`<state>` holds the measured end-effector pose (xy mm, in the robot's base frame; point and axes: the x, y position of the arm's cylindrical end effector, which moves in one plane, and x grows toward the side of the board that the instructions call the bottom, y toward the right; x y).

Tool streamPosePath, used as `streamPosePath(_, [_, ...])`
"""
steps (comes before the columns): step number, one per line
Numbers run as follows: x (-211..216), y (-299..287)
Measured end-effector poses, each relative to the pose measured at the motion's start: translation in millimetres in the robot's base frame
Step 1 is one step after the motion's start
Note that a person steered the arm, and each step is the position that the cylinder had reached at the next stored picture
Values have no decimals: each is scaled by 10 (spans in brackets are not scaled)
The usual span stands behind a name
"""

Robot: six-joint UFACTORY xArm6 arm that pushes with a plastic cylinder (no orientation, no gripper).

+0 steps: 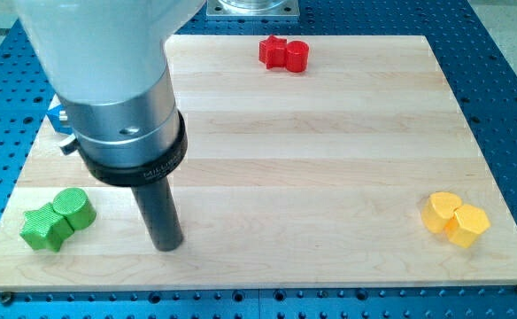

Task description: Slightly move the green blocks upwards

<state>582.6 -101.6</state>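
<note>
Two green blocks sit touching near the board's lower left: a green star-shaped block (43, 228) and a green round block (74, 207) just up and right of it. My tip (167, 245) rests on the board to the right of the green pair, roughly level with the star and apart from both blocks. The rod rises into the large grey arm body that fills the view's upper left.
A red star block (272, 50) and a red round block (296, 56) touch at the view's top centre. Two yellow blocks (454, 217) touch at the lower right. A blue block (57, 116) peeks out behind the arm at left. The wooden board (329, 159) lies on a blue perforated table.
</note>
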Motion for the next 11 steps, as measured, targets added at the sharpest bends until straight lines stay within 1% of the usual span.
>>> streamPosePath(1, [339,-320])
streamPosePath(2, [354,-479])
streamPosePath(3, [356,-810])
streamPosePath(6, [362,-910])
streamPosePath(7, [338,-1168])
streamPosePath(8, [249,-1168])
streamPosePath(9, [180,-976])
streamPosePath(10, [-143,-616])
streamPosePath(11, [-383,-514])
